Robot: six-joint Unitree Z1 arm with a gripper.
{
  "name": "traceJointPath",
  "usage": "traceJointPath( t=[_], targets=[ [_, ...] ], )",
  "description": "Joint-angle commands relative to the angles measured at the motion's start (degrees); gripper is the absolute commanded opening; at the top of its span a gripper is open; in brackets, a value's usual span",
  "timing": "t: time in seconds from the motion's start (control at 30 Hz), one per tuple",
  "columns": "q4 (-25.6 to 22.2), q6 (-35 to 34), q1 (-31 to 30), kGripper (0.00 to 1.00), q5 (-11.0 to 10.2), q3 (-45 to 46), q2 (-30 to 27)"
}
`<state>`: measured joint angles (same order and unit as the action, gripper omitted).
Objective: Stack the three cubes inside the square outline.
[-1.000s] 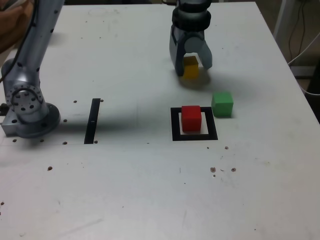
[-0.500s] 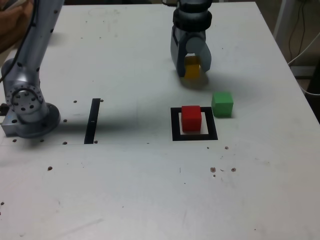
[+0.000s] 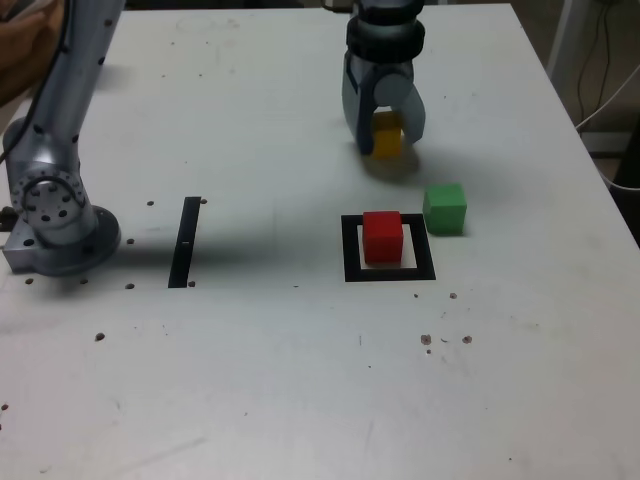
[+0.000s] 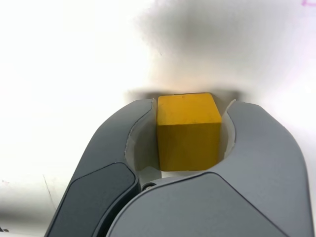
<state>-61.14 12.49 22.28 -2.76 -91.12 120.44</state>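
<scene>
The yellow cube (image 3: 386, 134) sits on the white table at the back, and my gripper (image 3: 386, 142) is shut on it from above. In the wrist view the yellow cube (image 4: 189, 129) fills the gap and both grey jaws press its sides. The red cube (image 3: 382, 236) stands inside the square outline (image 3: 350, 252), nearer the front. The green cube (image 3: 444, 208) rests on the table just outside the outline's far corner on the exterior view's right.
A thin black strip (image 3: 185, 241) lies on the table to the exterior view's left of the outline. The arm's grey base (image 3: 55, 215) stands at the table's left edge. A hand (image 3: 22, 45) shows at the top left corner.
The jaws have closed from open around the yellow cube to shut on its sides. The cube and the arm have stayed where they were.
</scene>
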Motion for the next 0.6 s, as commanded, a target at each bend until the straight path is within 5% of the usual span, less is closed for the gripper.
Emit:
traceJointPath(
  t=[0.0, 0.57],
  targets=[
    [-1.0, 0.0, -1.3, 0.08, -0.6, -0.3, -2.9],
    [-6.8, -10.2, -18.6, 0.11, -0.6, 1.7, -13.3]
  ],
)
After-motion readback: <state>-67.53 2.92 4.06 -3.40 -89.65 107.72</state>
